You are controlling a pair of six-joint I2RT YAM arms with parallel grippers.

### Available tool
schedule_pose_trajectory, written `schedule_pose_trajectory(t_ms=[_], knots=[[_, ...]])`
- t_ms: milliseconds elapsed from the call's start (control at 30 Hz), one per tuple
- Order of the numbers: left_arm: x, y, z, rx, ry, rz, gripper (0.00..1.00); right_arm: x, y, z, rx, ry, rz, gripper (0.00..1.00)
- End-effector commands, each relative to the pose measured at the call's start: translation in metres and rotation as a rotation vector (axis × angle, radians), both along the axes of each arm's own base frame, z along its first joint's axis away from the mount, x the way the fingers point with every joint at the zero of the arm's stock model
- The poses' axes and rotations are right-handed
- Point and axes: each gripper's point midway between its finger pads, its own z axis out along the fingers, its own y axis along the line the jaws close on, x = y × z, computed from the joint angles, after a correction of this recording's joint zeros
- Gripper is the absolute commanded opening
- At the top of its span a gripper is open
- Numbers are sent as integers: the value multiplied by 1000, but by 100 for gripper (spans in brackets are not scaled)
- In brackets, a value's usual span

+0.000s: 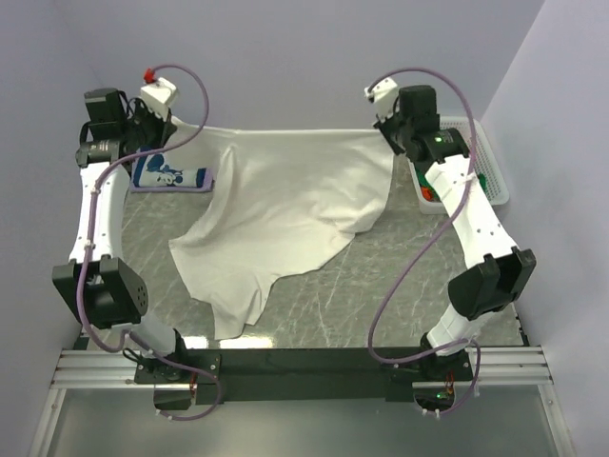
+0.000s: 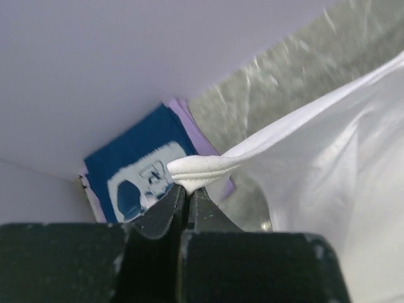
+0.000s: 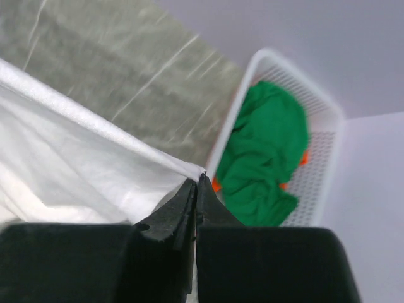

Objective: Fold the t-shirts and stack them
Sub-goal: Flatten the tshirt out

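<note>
Above the worktop's [image 1: 400, 286] far edge, the left gripper [image 2: 187, 188] and right gripper [image 3: 197, 182] are each pinching a corner of the white t-shirt [image 1: 285, 205], which is draping down onto the worktop between them.

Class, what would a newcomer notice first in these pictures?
A large white t-shirt spreads across the table, its far edge stretched taut between the left gripper and right gripper, each shut on a corner. A folded navy t-shirt lies far left; a green t-shirt lies in the white basket far right.

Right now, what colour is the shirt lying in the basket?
Green; the shirt sits bunched in the white basket, clearest in the right wrist view.
</note>
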Motion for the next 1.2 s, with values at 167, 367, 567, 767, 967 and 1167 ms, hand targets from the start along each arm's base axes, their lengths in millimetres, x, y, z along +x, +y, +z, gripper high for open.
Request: schedule_pose_trajectory(t_ms=[167,367,567,767,967,1167], knots=[[-65,28,215,-125,-552,287,1,-53,-48,173,33,-426,-144,0],[-186,20,306,-134,-896,339,1,-156,-75,263,114,-714,-155,0],[-305,10,368,-137,-1173,376,1,-277,-102,337,211,-999,-126,0],[-403,6,411,-66,-1403,436,1,-361,-127,383,228,-1215,-135,0],[-396,0,416,-26,-1333,404,1,-344,-135,390,63,-1240,-193,0],[-272,-8,291,76,-892,237,1,-235,-100,317,-68,-1008,-111,0]])
